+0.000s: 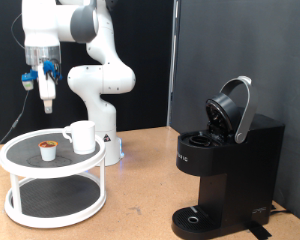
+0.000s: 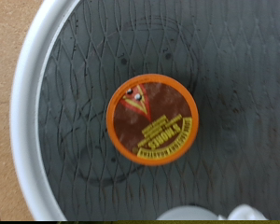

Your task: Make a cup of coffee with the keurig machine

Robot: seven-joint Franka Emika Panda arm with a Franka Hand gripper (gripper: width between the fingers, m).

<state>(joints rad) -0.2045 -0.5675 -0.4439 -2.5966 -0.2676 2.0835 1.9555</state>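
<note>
- Standing on the top shelf of the white two-tier round stand [image 1: 20, 160], the cup [image 1: 82, 136] sits beside the pod [image 1: 48, 149], which lies just to the exterior view's left of it; stand and machine both rest on the wooden bench [image 1: 140, 190].
- Handling of the cup, as a judgement: white ceramic, so stiff, fairly heavy for its size, smooth and breakable if knocked; the rim or the side handle looks the surest place to take hold.
- Handling of the pod, as a judgement: small, light, with an orange rim and brown foil top [image 2: 151, 119]; the rigid rim should bear a grip, while the foil would dent or puncture easily.
- Position of the keurig machine [image 1: 225, 165]: well apart from the stand, toward the exterior view's right, its domed lid [image 1: 233, 108] hinged up and the pod chamber exposed; nothing stands on its round drip base.
- Position of the pincer [image 1: 48, 98]: hanging above the stand, over the pod's side of the shelf and clear of it, touching nothing.
- State of the pincer: nothing lies between its fingers; how far they are spread cannot be told, and the wrist view shows the pod from above but no fingertips.
</note>
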